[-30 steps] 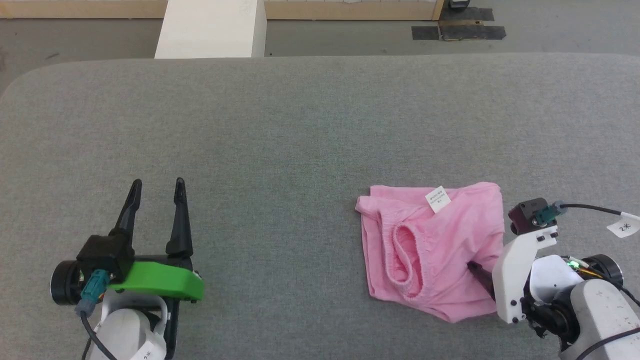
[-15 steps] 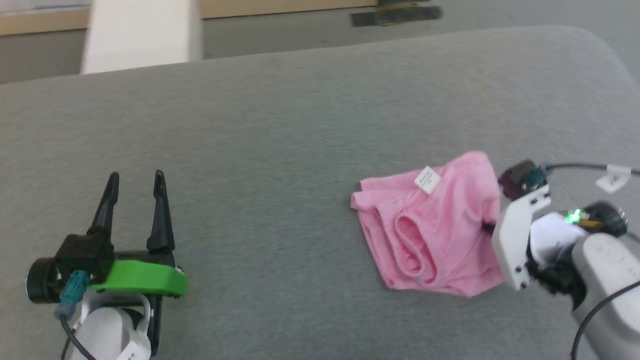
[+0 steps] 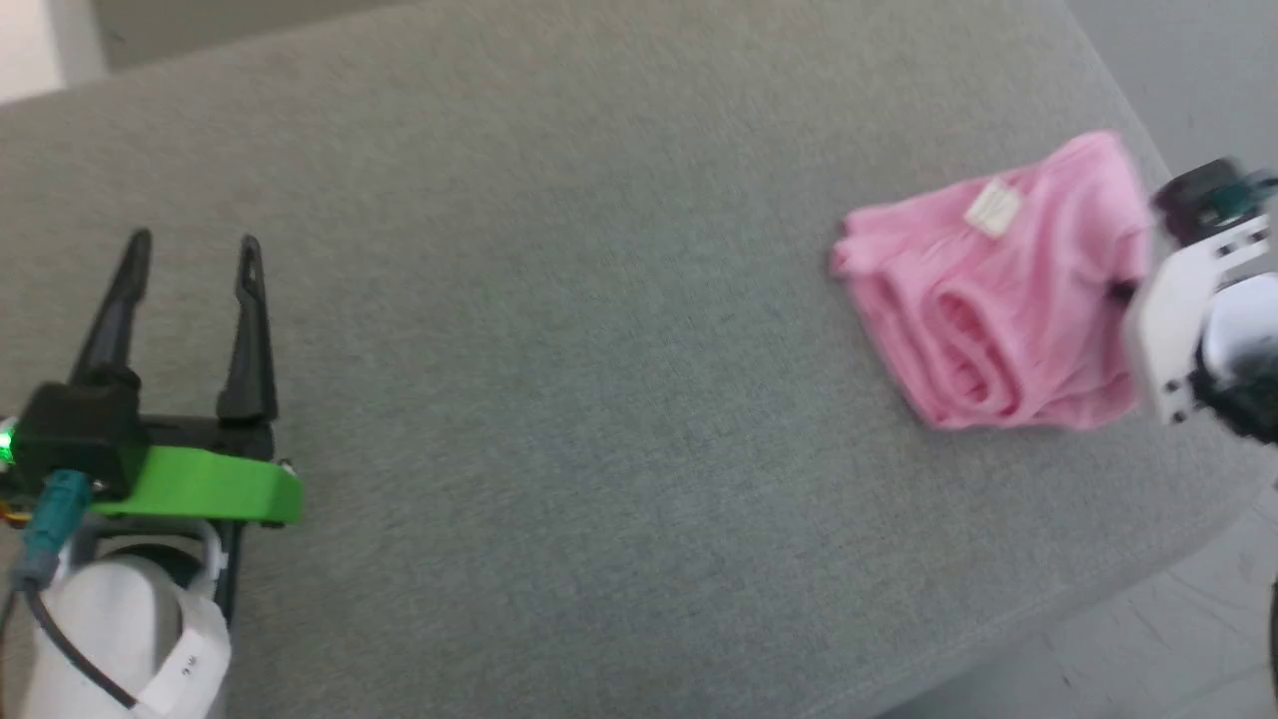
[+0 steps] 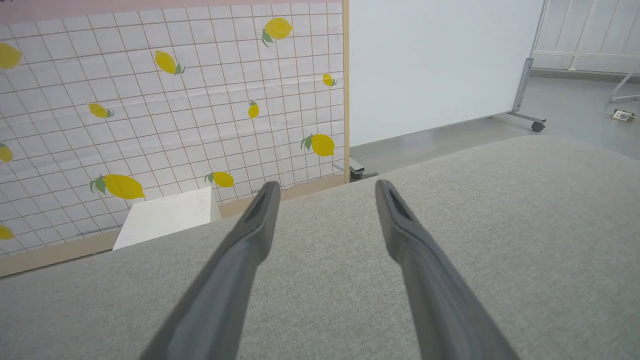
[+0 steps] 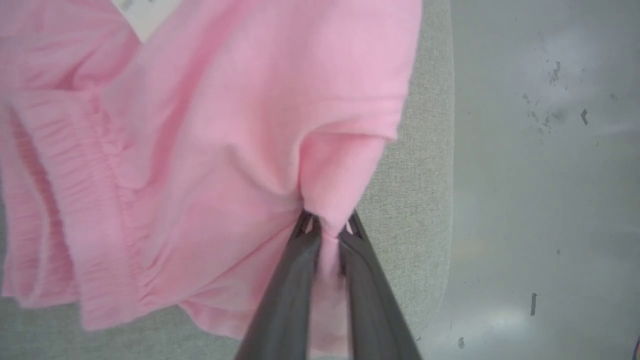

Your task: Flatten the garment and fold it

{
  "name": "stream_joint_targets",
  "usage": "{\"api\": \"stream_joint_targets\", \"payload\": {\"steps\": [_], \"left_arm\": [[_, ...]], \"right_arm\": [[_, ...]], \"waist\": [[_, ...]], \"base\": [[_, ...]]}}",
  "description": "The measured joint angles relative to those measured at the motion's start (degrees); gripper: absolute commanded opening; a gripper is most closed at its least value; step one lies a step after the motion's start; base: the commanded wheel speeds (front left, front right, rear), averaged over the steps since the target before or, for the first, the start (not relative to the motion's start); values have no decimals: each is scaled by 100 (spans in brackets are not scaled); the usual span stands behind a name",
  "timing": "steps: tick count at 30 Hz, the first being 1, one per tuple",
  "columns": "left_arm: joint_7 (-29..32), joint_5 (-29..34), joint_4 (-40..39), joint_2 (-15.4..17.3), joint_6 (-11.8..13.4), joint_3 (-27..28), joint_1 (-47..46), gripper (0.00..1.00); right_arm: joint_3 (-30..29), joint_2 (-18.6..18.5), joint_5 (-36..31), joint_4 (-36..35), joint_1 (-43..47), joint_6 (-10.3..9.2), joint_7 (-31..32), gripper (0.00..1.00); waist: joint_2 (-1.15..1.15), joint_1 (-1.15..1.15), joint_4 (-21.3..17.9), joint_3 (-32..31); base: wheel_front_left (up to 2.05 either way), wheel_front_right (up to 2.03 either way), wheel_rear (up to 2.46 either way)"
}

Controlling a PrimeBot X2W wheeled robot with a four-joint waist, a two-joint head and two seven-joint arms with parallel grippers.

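The garment (image 3: 998, 300), light pink shorts with a gathered waistband and a small white label (image 3: 991, 208), lies crumpled at the right of the grey padded table (image 3: 559, 330). My right gripper (image 5: 327, 227) is shut on a pinch of the garment (image 5: 210, 150) near its right side, and the cloth bunches between the two dark fingers. In the head view the right gripper (image 3: 1123, 292) meets the cloth at its right edge. My left gripper (image 3: 192, 245) hovers open far to the left over bare table, and between its open fingers (image 4: 250, 240) there is nothing.
The table's right edge (image 5: 440, 165) runs close beside the garment, with grey floor (image 5: 540, 175) beyond it. Behind the table stand a lemon-patterned tiled panel (image 4: 165, 100), a white box (image 4: 167, 215) and a white wheeled partition (image 4: 440, 65).
My right gripper has shut on the garment's right side and the cloth has gathered there. The head camera has swung, shifting the whole picture. The left gripper stays open.
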Motion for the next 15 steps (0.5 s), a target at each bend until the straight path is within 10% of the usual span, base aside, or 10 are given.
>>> {"api": "stream_joint_targets", "payload": {"steps": [11, 12, 13, 15], "left_arm": [[557, 55, -740, 309, 49, 162, 1, 100], [577, 55, -772, 314, 49, 170, 5, 100], [587, 55, -804, 326, 51, 180, 20, 100], [601, 54, -833, 334, 71, 193, 60, 100]], "right_arm": [[-812, -67, -278, 1666, -781, 0, -853, 0], [-877, -41, -322, 1759, -823, 0, -913, 38], [-955, -8, -363, 1855, -874, 0, -1031, 100], [-1068, 40, -508, 2012, -984, 0, -1266, 100]], "waist": [[0, 0, -207, 1096], [0, 1, -208, 1154], [0, 1, -208, 1220], [0, 1, -200, 1316]], "base": [[0, 0, 0], [0, 0, 0], [0, 0, 0], [0, 0, 0]]}}
